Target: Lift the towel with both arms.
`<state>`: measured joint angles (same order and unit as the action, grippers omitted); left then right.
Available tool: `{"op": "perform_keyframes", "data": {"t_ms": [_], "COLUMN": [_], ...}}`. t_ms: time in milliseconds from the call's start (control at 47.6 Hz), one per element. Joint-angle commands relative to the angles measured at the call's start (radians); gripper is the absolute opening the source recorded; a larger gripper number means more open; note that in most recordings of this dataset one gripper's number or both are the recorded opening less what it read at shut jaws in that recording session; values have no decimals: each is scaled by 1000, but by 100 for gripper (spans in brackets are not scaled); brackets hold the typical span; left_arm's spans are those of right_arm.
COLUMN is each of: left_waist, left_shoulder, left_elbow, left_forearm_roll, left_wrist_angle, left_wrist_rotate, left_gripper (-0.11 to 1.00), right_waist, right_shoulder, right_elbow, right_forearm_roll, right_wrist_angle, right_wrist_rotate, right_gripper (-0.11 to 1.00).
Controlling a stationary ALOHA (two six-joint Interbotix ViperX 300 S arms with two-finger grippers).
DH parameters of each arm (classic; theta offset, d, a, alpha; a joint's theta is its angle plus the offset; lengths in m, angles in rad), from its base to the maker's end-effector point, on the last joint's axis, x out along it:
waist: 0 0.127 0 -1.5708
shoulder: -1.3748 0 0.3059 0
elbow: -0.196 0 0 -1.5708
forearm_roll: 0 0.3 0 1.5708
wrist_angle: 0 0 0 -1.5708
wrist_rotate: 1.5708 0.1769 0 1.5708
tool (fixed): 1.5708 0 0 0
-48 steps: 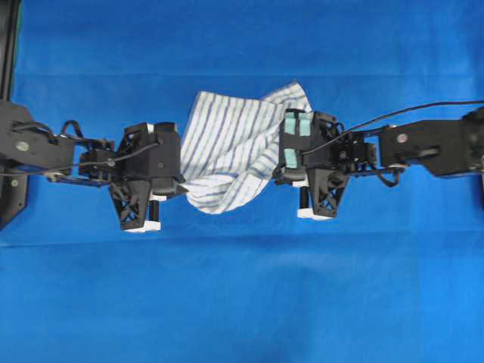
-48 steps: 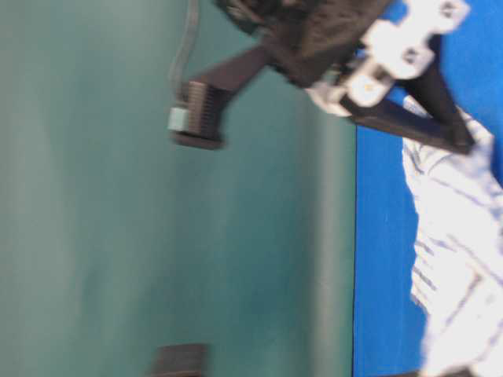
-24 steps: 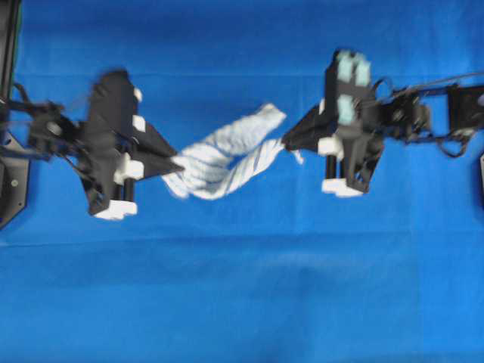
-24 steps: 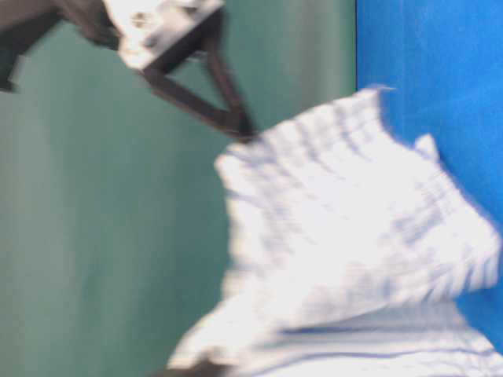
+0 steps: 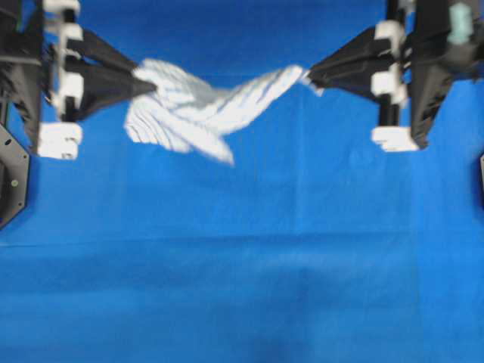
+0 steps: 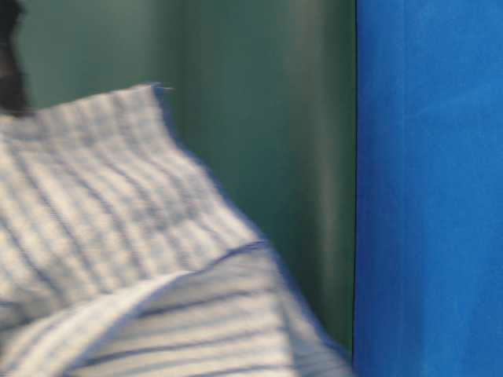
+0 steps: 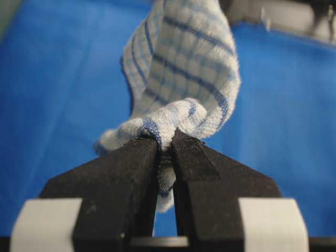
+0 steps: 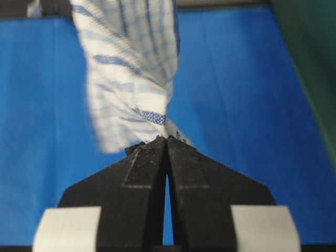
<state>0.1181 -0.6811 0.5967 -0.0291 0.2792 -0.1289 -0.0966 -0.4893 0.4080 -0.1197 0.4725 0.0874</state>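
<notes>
Since a second ago, when your small white cloth towel with thin blue stripes lay bunched on the blue tabletop, the black left hand and right hand, each pinching one end, have pulled apart and hoisted it clear, so your lift looks essentially achieved.

overhead view motion-blurred; towel stripes smeared, its lower edge indistinct; left gripper body cut off by the left and top edges; right gripper body cut off by the top and right edges; table-level view partly filled by out-of-focus towel, cropped at the left and bottom edges; a dark shape at the upper left was too blurred to identify; both wrist views lost the towel's far end past the top edge.
</notes>
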Motion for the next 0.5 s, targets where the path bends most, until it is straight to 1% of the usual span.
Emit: {"op": "perform_keyframes", "data": {"t_ms": [0, 63, 210, 483], "left_waist": [8, 8, 8, 2], "left_shoulder": [-15, -17, -14, -6], "left_elbow": [-60, -80, -107, -115], "left_forearm_roll": [0, 0, -2, 0], "left_wrist_angle": [-3, -2, 3, 3], "left_wrist_rotate": [0, 0, 0, 9], "left_gripper": [3, 3, 3, 3], "right_waist": [-2, -3, -2, -3], "right_shoulder": [-32, -43, -60, -60], "right_elbow": [-61, -83, -94, -92], "right_forearm_roll": [-11, -17, -23, -23], "right_wrist_angle": [21, 31, 32, 38], "right_wrist_rotate": [0, -2, -3, -6], "right_gripper": [-1, -1, -1, -1]}}
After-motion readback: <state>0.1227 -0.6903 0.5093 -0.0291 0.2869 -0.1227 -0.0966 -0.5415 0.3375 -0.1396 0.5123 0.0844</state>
